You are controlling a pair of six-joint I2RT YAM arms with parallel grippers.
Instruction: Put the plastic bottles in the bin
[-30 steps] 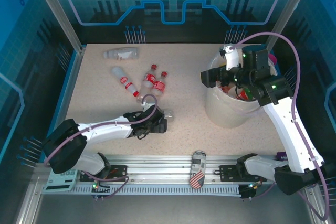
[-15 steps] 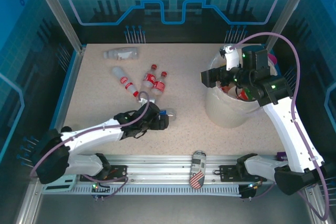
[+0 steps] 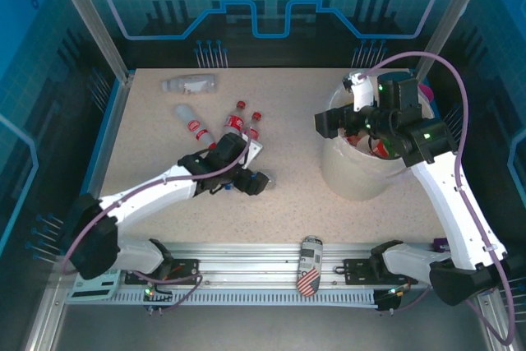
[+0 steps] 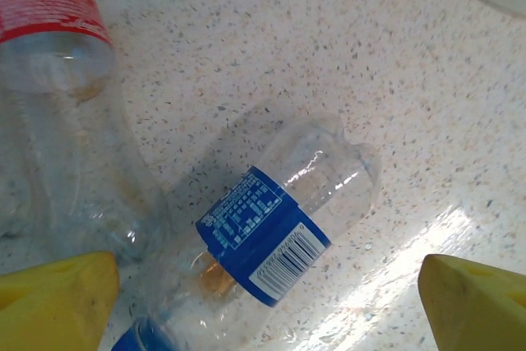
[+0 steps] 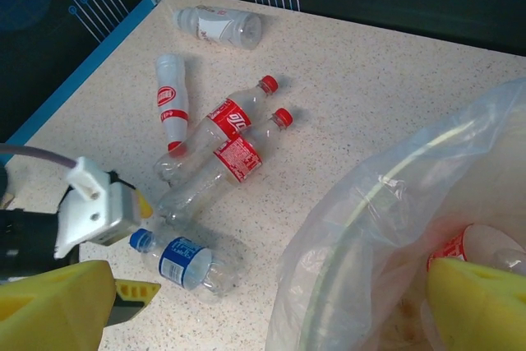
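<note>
A: Left end effector (image 4: 263,306) is now over the blue-labelled bottle (image 4: 267,232). Its yellow fingertips (image 4: 53,293) are spread wide, one at the bottle's 8 o'clock and one at its 4 o'clock. Neither touches it.

B: How does the bottle lie?

A: Flat on the worktop (image 3: 148,141). In the left wrist view the cap end points to 7 o'clock and the base to 1 o'clock. A red-labelled bottle (image 4: 57,80) lies just beside it at 10 o'clock.

B: What differs from a second ago?

A: In the top view the left arm has stretched toward 12 o'clock and its wrist has turned. The end effector has moved from the bottle's 9 o'clock side to above it. The bottle itself appears unmoved.

B: What does that mean for the task?

A: My judgement is that the approach is not yet done and the pinch is not yet made. The next step calls for lowering and closing across the label, then carrying the bottle toward 3 o'clock.

B: And the right side?

A: Unchanged. The right end effector (image 5: 267,306) hangs over the bin (image 3: 349,178), fingers spread with nothing between them. One binned bottle (image 5: 456,248) shows inside the liner.

B: What remains outside the bin?

A: The red-capped pair (image 3: 241,127) and a white bottle (image 3: 193,125) at 12 o'clock of the left end effector, plus a pale-labelled bottle (image 3: 191,84) at the worktop's 11 o'clock.
</note>
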